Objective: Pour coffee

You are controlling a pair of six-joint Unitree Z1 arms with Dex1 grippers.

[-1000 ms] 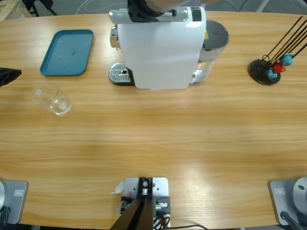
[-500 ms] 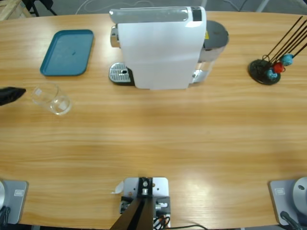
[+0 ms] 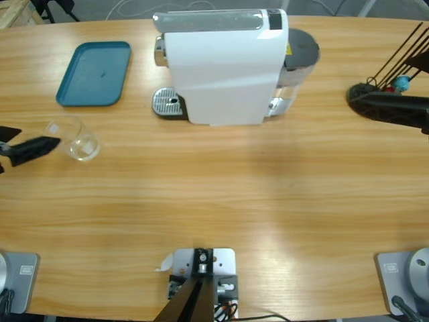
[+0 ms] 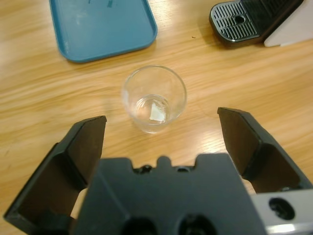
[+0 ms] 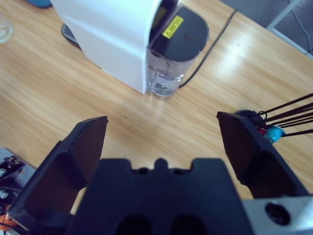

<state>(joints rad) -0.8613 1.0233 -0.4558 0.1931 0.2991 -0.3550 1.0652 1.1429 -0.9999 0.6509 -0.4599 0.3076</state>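
The glass (image 4: 154, 99) stood upright and empty on the table (image 3: 214, 194), straight ahead of the left gripper (image 4: 161, 147), jaws spread wide. The right gripper (image 5: 166, 147), likewise spread, was well apart.

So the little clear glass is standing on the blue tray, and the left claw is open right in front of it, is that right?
Not quite. The glass stands on the bare wooden table, beside the blue tray, not on it; the left wrist view shows wood between them. The rest holds: the left gripper is open, its jaws spread wide with the glass just ahead of them.
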